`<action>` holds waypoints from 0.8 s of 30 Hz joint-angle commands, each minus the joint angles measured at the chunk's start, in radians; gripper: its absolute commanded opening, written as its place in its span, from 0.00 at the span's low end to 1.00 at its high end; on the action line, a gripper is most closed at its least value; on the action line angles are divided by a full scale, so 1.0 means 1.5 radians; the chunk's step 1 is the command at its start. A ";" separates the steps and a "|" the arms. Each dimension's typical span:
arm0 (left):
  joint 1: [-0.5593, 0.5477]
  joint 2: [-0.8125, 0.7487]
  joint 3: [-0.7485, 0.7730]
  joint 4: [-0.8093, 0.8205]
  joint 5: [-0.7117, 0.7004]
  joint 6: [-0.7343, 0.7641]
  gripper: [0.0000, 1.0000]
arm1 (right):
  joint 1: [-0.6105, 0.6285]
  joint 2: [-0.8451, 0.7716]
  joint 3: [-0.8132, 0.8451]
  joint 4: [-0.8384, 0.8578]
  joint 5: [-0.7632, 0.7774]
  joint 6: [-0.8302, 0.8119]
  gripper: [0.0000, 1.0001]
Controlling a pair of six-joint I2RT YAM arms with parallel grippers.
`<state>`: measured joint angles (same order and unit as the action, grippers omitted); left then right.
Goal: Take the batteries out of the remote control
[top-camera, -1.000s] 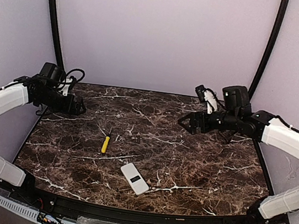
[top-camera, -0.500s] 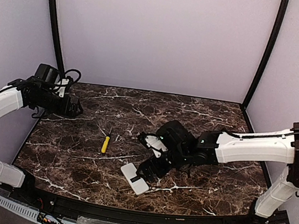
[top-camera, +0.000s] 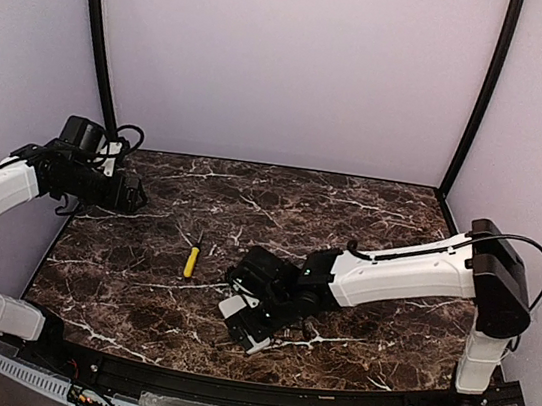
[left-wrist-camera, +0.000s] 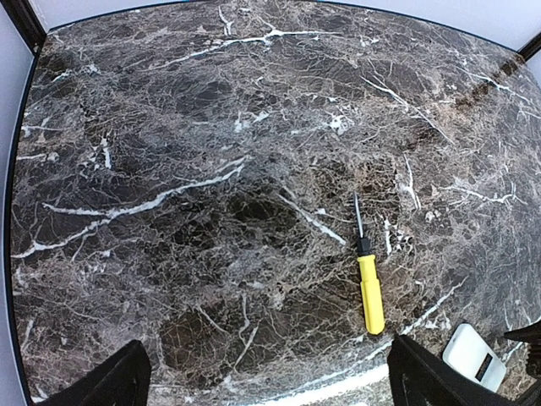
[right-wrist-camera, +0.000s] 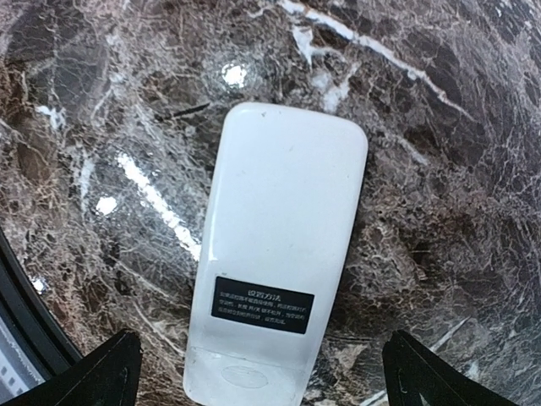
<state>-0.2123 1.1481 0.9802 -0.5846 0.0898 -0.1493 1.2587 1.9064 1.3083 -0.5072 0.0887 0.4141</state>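
The white remote control (right-wrist-camera: 279, 220) lies flat on the marble table, back side up, with a black text label and its cover shut. No batteries show. My right gripper (right-wrist-camera: 270, 381) is open and hovers right over the remote, its fingertips (right-wrist-camera: 106, 372) spread wider than the remote's near end. In the top view the right gripper (top-camera: 254, 312) covers most of the remote (top-camera: 232, 308). My left gripper (top-camera: 136, 194) is open and empty at the far left, well away from it. The left wrist view shows the remote (left-wrist-camera: 475, 355) at the lower right, past the open left gripper (left-wrist-camera: 270, 385).
A yellow-handled screwdriver (top-camera: 190, 258) lies left of the remote, and shows in the left wrist view (left-wrist-camera: 368, 288) too. The table's front edge (top-camera: 225, 383) runs just near of the remote. Black frame posts stand at the back corners.
My right arm has swung from the back right down to the front centre, over the remote. The left arm has barely moved. The remote and screwdriver lie where they were.
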 commanded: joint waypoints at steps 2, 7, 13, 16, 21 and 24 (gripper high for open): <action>-0.002 -0.017 -0.011 -0.017 -0.013 0.007 0.99 | 0.023 0.037 0.038 -0.068 0.052 0.043 0.99; -0.003 -0.013 -0.010 -0.018 -0.019 0.009 0.98 | 0.037 0.057 0.048 -0.093 0.068 0.058 0.99; -0.002 -0.011 -0.010 -0.020 -0.023 0.009 0.98 | 0.044 0.068 0.053 -0.106 0.082 0.065 0.93; -0.002 -0.009 -0.010 -0.020 -0.026 0.009 0.98 | 0.046 0.072 0.056 -0.111 0.087 0.064 0.89; -0.002 -0.009 -0.010 -0.021 -0.031 0.009 0.98 | 0.047 0.077 0.053 -0.109 0.083 0.062 0.79; -0.002 -0.008 -0.011 -0.022 -0.034 0.011 0.98 | 0.047 0.080 0.052 -0.109 0.078 0.061 0.72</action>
<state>-0.2123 1.1439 0.9794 -0.5854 0.0566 -0.1421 1.3170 2.0010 1.3689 -0.6563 0.1936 0.5026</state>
